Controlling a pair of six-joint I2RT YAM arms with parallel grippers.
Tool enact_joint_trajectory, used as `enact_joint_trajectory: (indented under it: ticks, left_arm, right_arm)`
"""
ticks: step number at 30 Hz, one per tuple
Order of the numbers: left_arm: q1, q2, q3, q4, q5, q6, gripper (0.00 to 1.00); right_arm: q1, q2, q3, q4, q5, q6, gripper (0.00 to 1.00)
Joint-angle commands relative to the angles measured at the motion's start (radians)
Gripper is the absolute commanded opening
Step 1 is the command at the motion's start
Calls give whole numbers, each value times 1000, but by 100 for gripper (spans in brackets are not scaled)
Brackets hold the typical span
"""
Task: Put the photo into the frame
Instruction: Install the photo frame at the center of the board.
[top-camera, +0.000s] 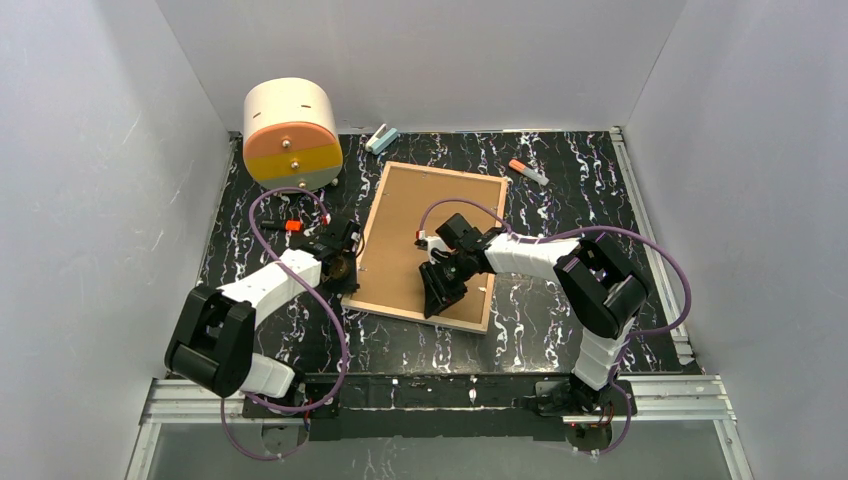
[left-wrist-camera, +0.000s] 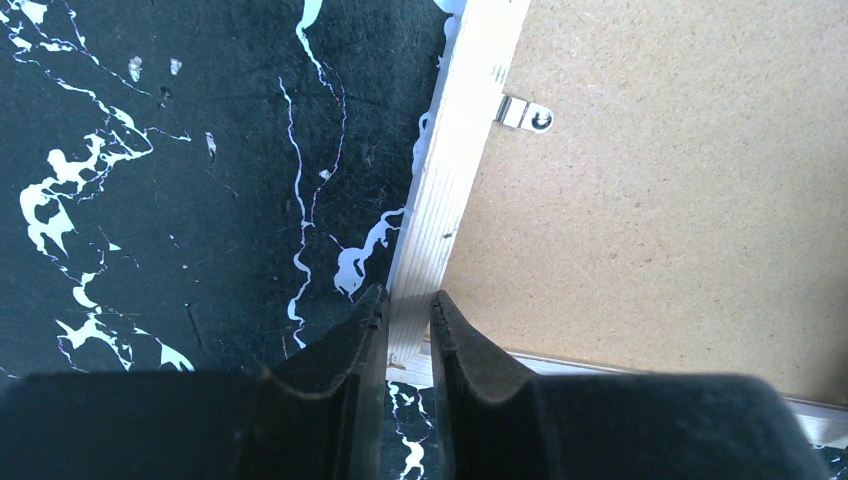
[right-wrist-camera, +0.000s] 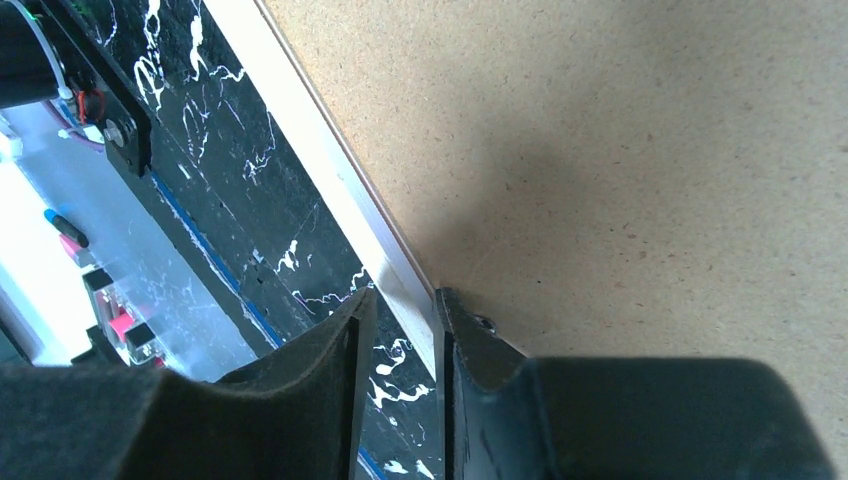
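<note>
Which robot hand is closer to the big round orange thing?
Left. The left gripper pinches the frame's left rim near the round container; the right gripper pinches its near rim, farther off.

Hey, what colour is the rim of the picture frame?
The frame's rim is pale, light wood-coloured. It shows best in the left wrist view.

The frame, a large thin rectangle with a light wood rim, lies flat and face down on the table, turned askew. Its brown backing board faces up, with a small metal clip at the rim.
</note>
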Motion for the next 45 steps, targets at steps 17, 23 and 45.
enact_joint_trajectory:
  ticks: [17, 23, 45]
  left_arm:
    - [-3, 53, -11, 16, -26, 1, 12]
    - [-3, 55, -12, 14, -27, 3, 12]
    - [-3, 71, -16, 14, -30, 6, 12]
  right_arm:
    - [1, 29, 6, -214, 24, -69, 39]
    - [1, 58, 31, -266, 83, -83, 39]
    - [0, 60, 8, -317, 137, -92, 41]
